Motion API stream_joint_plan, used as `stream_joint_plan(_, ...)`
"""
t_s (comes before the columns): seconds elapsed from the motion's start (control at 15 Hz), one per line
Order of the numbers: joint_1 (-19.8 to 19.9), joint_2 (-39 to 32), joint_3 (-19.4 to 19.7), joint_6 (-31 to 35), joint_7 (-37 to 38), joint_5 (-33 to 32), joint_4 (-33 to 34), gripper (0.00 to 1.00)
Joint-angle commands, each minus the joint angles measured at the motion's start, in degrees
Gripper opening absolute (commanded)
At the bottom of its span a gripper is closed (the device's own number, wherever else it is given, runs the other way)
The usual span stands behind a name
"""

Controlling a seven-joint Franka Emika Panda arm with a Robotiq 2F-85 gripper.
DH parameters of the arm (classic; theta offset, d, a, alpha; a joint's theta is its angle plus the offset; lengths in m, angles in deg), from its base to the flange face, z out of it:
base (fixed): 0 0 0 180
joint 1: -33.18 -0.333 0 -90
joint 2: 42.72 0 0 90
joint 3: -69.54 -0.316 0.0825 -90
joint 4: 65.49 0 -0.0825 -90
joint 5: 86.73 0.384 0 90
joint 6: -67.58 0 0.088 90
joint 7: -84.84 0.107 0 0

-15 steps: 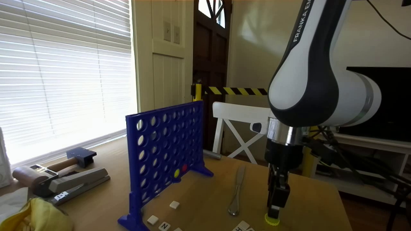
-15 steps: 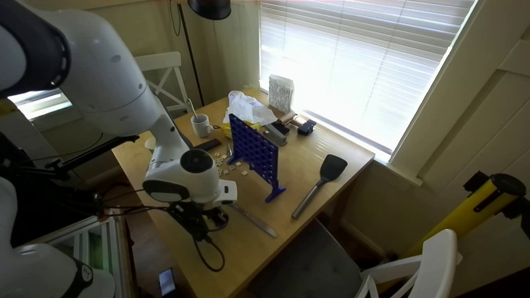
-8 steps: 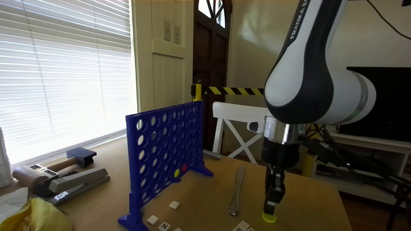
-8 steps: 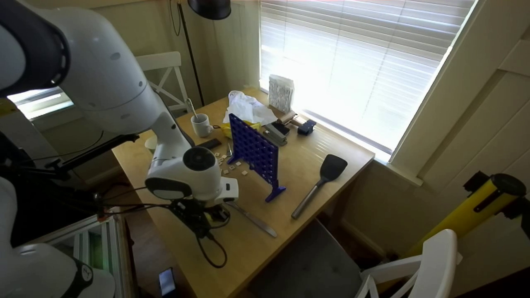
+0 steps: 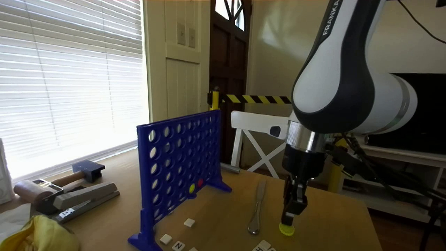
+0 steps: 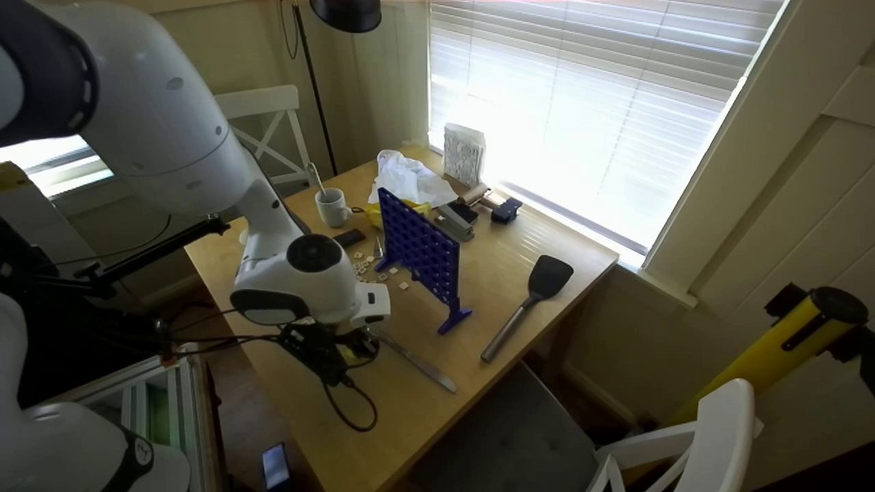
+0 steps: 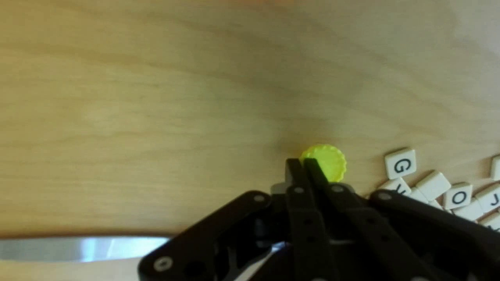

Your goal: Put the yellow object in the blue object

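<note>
And the disc [image 7: 331, 162] is on the move! It sits right at the tips of our gripper [image 7: 304, 160], and over this last second it has travelled along with them. The fingers [image 7: 295, 171] are together, overlapping its rim in the wrist view; nipped, or just pushed along? Nipped, most likely, though we can't tell whether it's clear of the table [image 7: 129, 113]. Near the tips lie the tiles [image 7: 433, 186], then the knife [image 5: 257, 208], which gripper and disc have edged towards. Beyond the knife, well apart from the gripper, stands the grid [image 5: 174, 161], upright. So we've got movement but no delivery: the disc looks face-up, and we reckon it needs a lift and standing on edge first.
</note>
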Motion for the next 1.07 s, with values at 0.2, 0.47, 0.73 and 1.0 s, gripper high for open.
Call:
stream_joint_plan(0.2, -13.9, 5.8, 5.9, 10.2, -9.4, 2.8, -2.5, 0.01)
stream_joint_plan(0.47, -24.1, 6.9, 12.4, 13.7, -20.7, 5.8, -1.9, 0.01)
stream_joint_plan(0.73, -33.7, 9.9, 18.2, 16.3, -35.1, 11.6, -2.5, 0.01)
stream_joint_plan(1.0, -41.1, 13.1, 20.9, 20.5, -51.1, 19.4, -2.5, 0.01)
